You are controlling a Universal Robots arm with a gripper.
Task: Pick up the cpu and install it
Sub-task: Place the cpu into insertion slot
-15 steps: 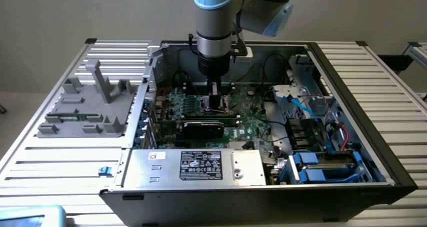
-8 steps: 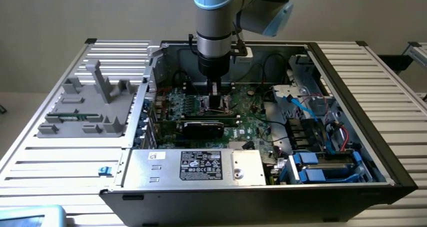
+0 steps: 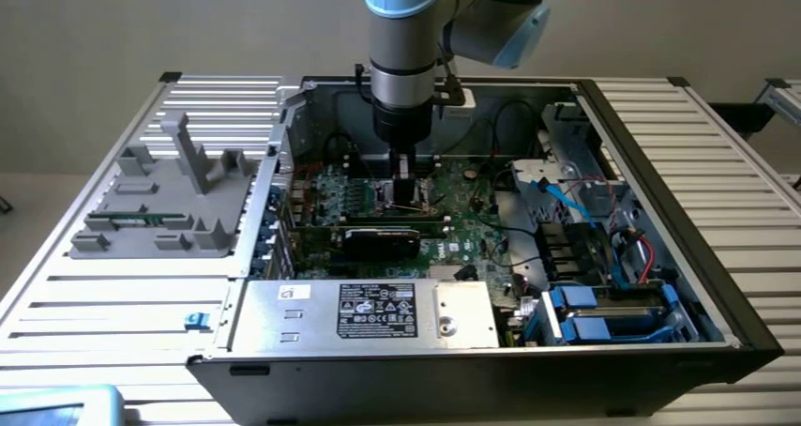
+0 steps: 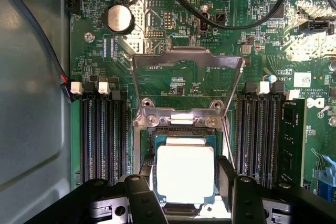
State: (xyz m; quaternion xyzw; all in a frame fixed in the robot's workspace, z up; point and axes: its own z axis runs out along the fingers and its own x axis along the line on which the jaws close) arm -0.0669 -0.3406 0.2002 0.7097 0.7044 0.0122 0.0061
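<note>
Cpu between the end effector's fingers, over the socket

The cpu (image 4: 185,174) sits level between the two black fingers (image 4: 144,192) of the end effector (image 4: 186,181), which is mostly open, gripping the chip's opposite edges. The hinged metal load frame (image 4: 186,64) stands raised just beyond it. The open computer case (image 3: 676,257) rests on a slatted metal counter (image 3: 126,295).

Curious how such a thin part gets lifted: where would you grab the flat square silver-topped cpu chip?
Best pinch the flat silver-topped cpu by two opposite edges, coming straight down from above: it lies level, face up, with straight parallel sides.
</note>
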